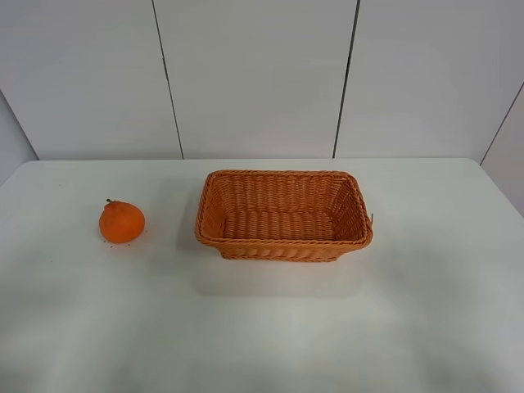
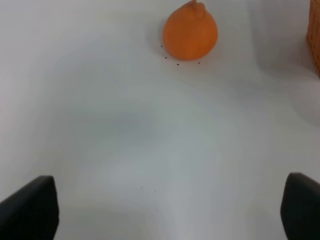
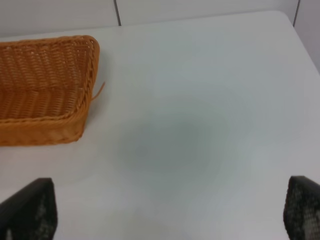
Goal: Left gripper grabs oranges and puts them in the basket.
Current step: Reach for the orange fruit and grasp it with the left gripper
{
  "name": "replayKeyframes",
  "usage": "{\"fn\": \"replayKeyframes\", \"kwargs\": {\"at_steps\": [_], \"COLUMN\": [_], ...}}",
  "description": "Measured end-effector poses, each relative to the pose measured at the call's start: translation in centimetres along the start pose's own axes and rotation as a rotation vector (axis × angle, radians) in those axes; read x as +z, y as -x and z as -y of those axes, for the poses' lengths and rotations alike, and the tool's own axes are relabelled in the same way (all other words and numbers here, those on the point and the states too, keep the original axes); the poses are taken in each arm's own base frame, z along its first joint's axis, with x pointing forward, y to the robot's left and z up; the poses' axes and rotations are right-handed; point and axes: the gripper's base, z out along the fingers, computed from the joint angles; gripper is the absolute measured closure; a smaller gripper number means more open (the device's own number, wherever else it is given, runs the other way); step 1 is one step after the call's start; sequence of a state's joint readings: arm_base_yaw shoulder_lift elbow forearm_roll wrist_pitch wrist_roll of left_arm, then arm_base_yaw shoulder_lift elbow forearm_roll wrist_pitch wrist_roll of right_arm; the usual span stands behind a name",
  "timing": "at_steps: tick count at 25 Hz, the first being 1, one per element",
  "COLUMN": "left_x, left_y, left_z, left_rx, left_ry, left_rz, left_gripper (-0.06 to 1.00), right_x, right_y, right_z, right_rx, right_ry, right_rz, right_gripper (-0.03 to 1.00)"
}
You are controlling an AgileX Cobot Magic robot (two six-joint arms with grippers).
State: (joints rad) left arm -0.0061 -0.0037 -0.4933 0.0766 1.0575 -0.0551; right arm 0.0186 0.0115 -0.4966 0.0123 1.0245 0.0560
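One round orange (image 1: 122,222) with a knobby top and small dark stem sits on the white table (image 1: 262,327), left of the woven wicker basket (image 1: 283,214), which stands empty at the table's middle. No arm shows in the exterior high view. In the left wrist view the orange (image 2: 190,33) lies well ahead of my left gripper (image 2: 165,210), whose black fingers (image 2: 30,207) stand wide apart with nothing between them. A strip of the basket (image 2: 315,37) shows at that view's edge. My right gripper (image 3: 165,210) is open and empty over bare table beside the basket (image 3: 45,90).
White wall panels (image 1: 254,74) rise behind the table's far edge. A few tiny dark specks (image 2: 177,63) lie on the table by the orange. A loose wicker strand (image 3: 98,91) sticks out of the basket's corner.
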Motion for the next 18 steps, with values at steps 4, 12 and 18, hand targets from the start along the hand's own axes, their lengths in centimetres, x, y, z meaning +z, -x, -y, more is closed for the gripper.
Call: {"fn": "replayKeyframes", "kwargs": {"at_steps": [4,12,18], "left_x": [0.00,0.00,-0.13], "left_y": [0.00,0.00,0.21], "left_z": [0.00,0.00,-0.01], "left_rx": [0.000,0.000,0.000], "left_ry": [0.000,0.000,0.000], "left_rz": [0.000,0.000,0.017], "left_gripper": [-0.05,-0.05,-0.05], "right_x": [0.00,0.00,0.00], "right_y": [0.00,0.00,0.00], "right_z": [0.00,0.00,0.00], "right_rx": [0.000,0.000,0.000], "right_ry": [0.000,0.000,0.000], "right_rz": [0.000,0.000,0.000], "right_gripper": [0.27,0.27,0.27]}}
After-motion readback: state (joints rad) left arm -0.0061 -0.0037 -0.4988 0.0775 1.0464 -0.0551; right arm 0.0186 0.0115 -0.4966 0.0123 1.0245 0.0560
